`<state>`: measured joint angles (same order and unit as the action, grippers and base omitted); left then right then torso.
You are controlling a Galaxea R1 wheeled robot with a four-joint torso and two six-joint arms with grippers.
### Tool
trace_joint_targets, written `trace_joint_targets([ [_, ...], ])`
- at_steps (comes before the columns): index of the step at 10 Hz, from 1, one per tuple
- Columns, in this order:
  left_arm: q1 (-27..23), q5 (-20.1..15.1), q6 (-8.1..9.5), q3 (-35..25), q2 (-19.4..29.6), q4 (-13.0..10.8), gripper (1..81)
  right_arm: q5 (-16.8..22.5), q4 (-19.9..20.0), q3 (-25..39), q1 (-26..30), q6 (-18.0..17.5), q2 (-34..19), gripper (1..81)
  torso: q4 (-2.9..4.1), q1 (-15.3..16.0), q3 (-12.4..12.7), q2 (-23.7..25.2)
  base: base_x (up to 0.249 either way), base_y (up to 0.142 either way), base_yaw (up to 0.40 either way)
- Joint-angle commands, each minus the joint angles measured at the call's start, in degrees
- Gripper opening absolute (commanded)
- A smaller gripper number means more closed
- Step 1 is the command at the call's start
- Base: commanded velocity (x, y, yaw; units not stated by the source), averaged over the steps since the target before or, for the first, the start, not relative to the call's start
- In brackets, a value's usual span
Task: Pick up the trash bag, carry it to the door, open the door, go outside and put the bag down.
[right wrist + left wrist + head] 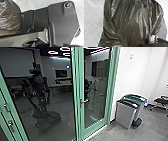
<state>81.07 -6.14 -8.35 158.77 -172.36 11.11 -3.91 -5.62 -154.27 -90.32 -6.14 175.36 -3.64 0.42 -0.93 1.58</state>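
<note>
Grey floor (100, 136) runs up to a green-framed glass door (96, 89) with a metal handle (85, 101), near 2 bins (125, 114) standing by the white wall (128, 79). Dark and shiny, the creased trash bag (130, 25) shows large in the left wrist view and beside the robot's base in the right wrist view. The left gripper grasps it.

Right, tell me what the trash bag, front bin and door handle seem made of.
Trash bag: thin dark plastic film, glossy, judging by its creases and bright streaks.
Front bin: smooth, even grey sides suggest plastic, though painted metal could look alike.
Door handle: probably metal with a silvery finish, from its bright glint.
</note>
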Motion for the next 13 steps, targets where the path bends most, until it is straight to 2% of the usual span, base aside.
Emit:
trace_joint_targets([
  [1, -3.6, -3.4, -0.26, 0.1, 0.1, -0.3, 1.0, 2.8, -0.2, 0.2, 2.4, 0.2, 0.5, 81.1, 0.0, 0.0, 0.0, 0.0, 0.159, -0.097, 0.0],
  [4, -3.6, -3.4, -0.17, 0.1, 0.0, -0.8, 1.0, 2.8, -0.2, 0.2, 2.4, 0.2, 0.5, 81.1, 0.0, 0.0, 0.0, 0.0, 0.158, -0.078, 0.0],
  [9, -3.7, -3.4, -0.26, 0.1, 0.0, -0.8, 1.0, 2.8, -0.1, 0.2, 2.4, 0.2, 0.5, 81.1, 0.0, 0.0, 0.0, 0.0, 0.159, 0.0, 0.0],
  [13, -3.6, -3.4, -0.26, 0.1, 0.0, -0.9, 1.0, 2.7, 0.0, 0.2, 2.4, 0.2, 0.5, 81.1, 0.0, 0.0, 0.0, 0.0, 0.158, -0.069, 0.0],
])
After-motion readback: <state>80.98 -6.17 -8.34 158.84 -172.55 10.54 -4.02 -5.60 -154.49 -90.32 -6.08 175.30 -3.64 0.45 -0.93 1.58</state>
